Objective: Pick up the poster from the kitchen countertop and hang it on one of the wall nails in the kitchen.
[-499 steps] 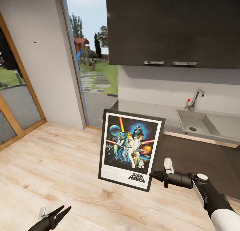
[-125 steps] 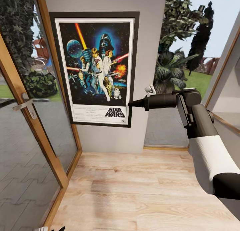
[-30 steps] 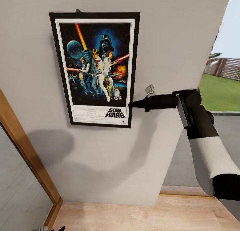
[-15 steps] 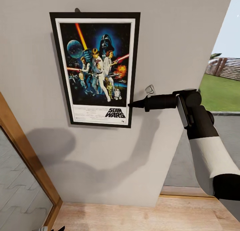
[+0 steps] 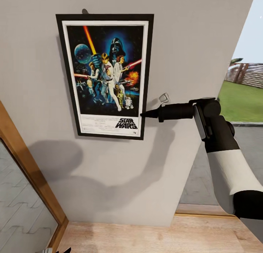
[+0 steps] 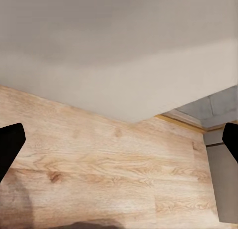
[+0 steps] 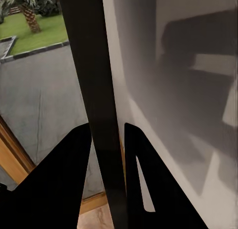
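The poster (image 5: 106, 75) has a thin matt black frame around a smooth printed sheet. The wall (image 5: 190, 37) is flat matt grey plaster. The floor (image 6: 99, 164) is pale wood with visible grain. The right hand (image 5: 143, 114) looks like matt black plastic, the forearm smooth white.

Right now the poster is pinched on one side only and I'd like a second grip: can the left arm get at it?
Probably not as it stands. The left tool hangs low, its wrist view facing floorboards, well below the poster high on the wall. The right tool grips the poster's lower right edge. Nothing blocks a raise, but reach looks doubtful.
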